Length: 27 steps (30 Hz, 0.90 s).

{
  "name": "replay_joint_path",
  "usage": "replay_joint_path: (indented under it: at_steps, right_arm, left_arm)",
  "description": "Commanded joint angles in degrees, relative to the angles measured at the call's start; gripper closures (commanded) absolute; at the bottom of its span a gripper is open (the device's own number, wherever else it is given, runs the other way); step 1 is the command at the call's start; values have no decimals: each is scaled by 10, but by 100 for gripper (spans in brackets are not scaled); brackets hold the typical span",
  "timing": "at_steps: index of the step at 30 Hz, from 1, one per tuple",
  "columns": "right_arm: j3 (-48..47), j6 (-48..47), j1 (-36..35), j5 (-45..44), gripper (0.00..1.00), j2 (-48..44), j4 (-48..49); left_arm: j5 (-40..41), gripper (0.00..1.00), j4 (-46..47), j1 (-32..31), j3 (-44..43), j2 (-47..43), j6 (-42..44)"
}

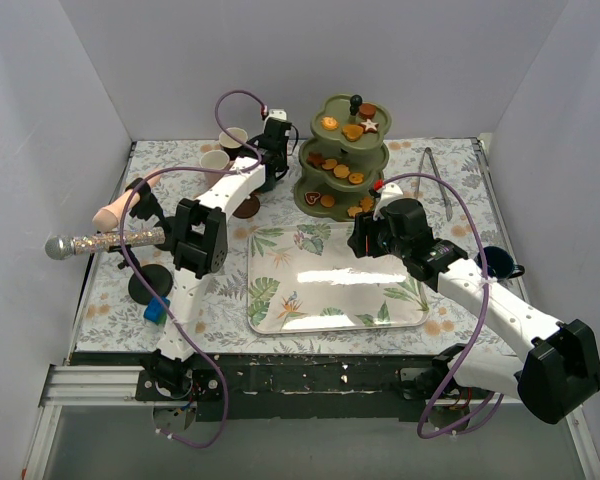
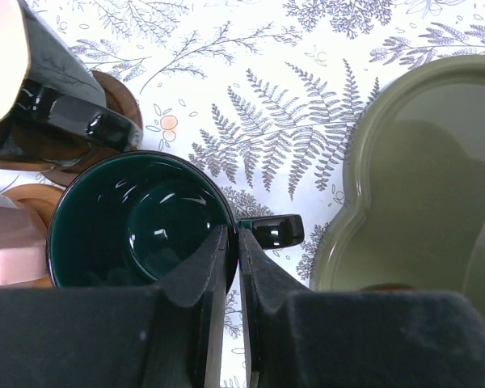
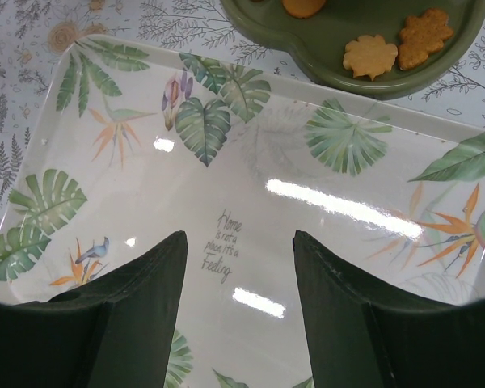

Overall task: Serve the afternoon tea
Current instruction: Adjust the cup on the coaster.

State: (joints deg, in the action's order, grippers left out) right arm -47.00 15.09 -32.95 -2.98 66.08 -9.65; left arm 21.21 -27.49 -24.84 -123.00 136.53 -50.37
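- The glittery microphone [image 1: 100, 240] lies near the table's 9 o'clock edge.
- The left gripper [image 2: 233, 242] pinches the rim of the green mug [image 2: 137, 222] between its fingers, just beside the handle. A pink mug [image 2: 4, 242] is at the green mug's 9 o'clock, and the olive-green stand [image 1: 345, 150] is at its 3 o'clock.
- The leaf-print tray [image 1: 335, 290] lies at the table's centre. The right gripper [image 3: 238, 242] hovers over it with fingers spread, holding nothing.
- The stand is at the tray's 12 o'clock, with biscuits [image 3: 370, 55] on its tiers.
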Motion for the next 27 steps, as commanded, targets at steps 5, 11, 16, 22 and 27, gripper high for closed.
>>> replay_joint_path:
  at_steps: [5, 11, 16, 22, 27]
  right_arm:
    - [-3, 5, 3, -5, 37, -5, 4]
    - [-3, 5, 3, -5, 37, -4, 4]
    - [-2, 5, 3, -4, 37, -4, 4]
    - [1, 5, 3, -4, 37, -3, 5]
    - [0, 5, 3, -3, 37, -3, 4]
  left_arm:
    - [27, 100, -15, 22, -23, -20, -11]
    - [19, 100, -16, 22, -26, -17, -8]
    - [16, 100, -17, 22, -26, -14, -3]
    - [16, 90, -17, 22, -29, -11, -4]
    - [8, 78, -17, 22, -34, -9, -4]
